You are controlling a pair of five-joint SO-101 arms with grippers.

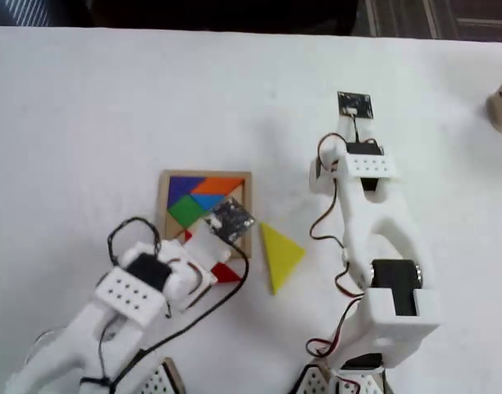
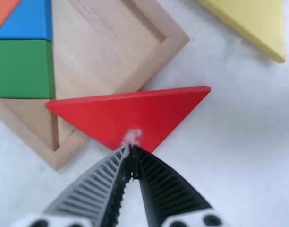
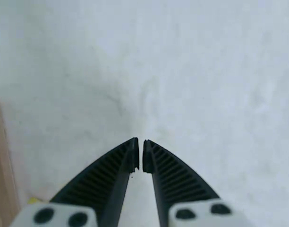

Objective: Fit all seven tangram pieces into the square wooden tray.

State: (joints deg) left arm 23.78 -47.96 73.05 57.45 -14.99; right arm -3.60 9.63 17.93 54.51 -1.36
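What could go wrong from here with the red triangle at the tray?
The red triangle lies across the rim of the tray, so a push may ride it up or shove the tray. The left gripper, shut, meets it only at one corner, so it may spin away. The yellow triangle is close by and could get knocked.

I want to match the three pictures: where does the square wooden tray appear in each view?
High view: wooden tray left of centre, one corner under the left arm.
Left wrist view: its bare floor and corner, beyond the red triangle at the left end effector tips.
Right wrist view: a wooden strip at the picture's edge, probably its rim.
Shared landmark: the white table.
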